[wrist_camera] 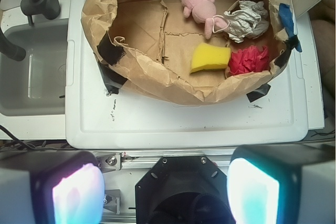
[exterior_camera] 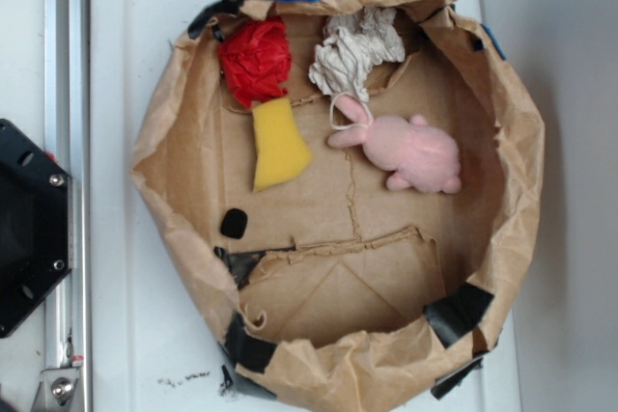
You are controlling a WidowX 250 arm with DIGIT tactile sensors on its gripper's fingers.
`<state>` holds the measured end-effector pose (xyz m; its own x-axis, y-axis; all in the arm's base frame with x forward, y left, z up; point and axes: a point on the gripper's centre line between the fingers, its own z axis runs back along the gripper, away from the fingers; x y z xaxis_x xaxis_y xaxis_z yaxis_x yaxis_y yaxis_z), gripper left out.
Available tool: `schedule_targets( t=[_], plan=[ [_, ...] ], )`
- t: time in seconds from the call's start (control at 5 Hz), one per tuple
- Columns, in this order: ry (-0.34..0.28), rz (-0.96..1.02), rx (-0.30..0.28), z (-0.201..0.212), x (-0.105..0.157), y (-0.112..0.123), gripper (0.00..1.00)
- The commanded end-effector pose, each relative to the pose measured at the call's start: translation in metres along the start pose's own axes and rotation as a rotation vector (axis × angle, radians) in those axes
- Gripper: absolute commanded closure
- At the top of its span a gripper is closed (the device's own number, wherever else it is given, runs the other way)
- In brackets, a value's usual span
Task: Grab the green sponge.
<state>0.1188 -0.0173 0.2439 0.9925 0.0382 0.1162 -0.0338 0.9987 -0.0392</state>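
Green sponge (exterior_camera: 278, 145) (wrist_camera: 210, 58) lies flat on the floor of the brown paper bin (exterior_camera: 502, 200) (wrist_camera: 105, 19), touching the red paper wad (exterior_camera: 255, 61) (wrist_camera: 248, 60) at one end. Pink bunny (exterior_camera: 410, 149) (wrist_camera: 198, 4) sits nearby w/ a crumpled grey-white rag (exterior_camera: 355, 49) (wrist_camera: 247, 20) next to it. Gripper (wrist_camera: 165, 190) is well apart from the bin — jaws spread wide, nothing between the fingers (wrist_camera: 79, 195).

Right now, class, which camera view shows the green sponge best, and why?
The exterior view: the green sponge lies whole and unobstructed, seen from above beside the red paper wad. The wrist view shows it a little smaller, near the paper wall's edge.
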Motion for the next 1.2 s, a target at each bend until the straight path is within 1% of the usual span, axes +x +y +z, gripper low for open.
schedule_targets(
  t=[0.0,0.2,0.4,0.6,0.8,1.0],
  plan=[
    [0.0,0.0,0.0,0.0,0.0,0.0,0.0],
    [0.014,0.092,-0.038,-0.007,0.033,-0.002,0.0],
    [-0.034,0.34,-0.033,-0.023,0.069,0.001,0.0],
    [-0.077,0.587,-0.017,-0.041,0.074,0.009,0.0],
    [-0.113,0.825,0.023,-0.065,0.076,0.022,0.0],
    [-0.111,0.918,0.016,-0.09,0.084,0.037,0.0]
  ],
)
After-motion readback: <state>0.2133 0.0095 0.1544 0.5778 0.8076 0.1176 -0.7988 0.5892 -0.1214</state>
